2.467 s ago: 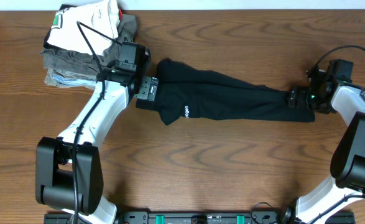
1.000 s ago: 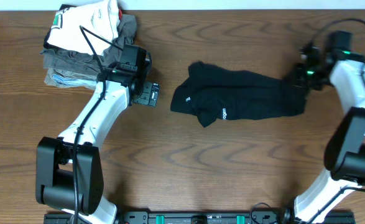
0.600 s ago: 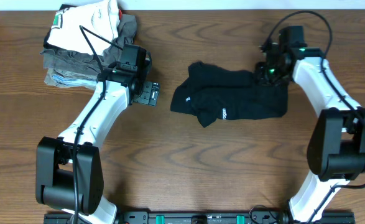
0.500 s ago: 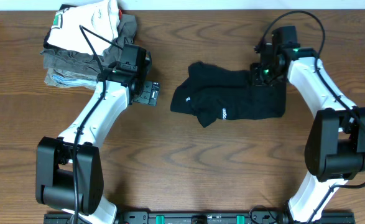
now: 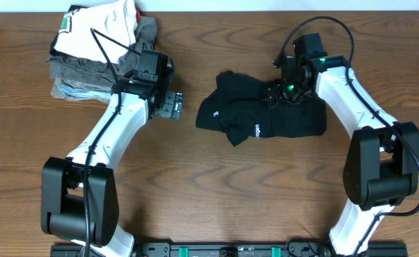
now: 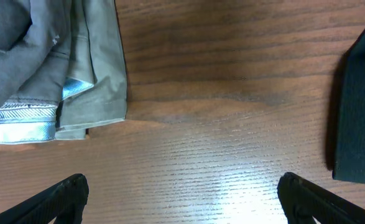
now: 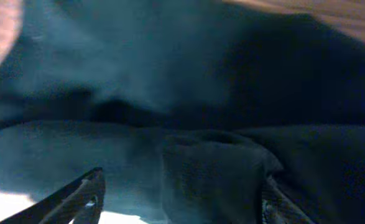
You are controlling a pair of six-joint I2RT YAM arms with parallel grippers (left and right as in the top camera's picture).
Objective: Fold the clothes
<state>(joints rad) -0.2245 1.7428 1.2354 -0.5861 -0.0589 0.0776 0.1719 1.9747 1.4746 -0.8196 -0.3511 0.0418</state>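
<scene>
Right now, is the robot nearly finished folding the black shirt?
Partly. Done: the black shirt looks doubled over at its right end. In hand: the right gripper sits open above that fold, gripping nothing; the left gripper is open over the table. Left: the shirt is lumpy and wide, so it probably needs more folds.

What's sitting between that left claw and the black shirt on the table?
Nothing: only bare wooden table separates the left claw from the black shirt, as the overhead view shows.
</scene>
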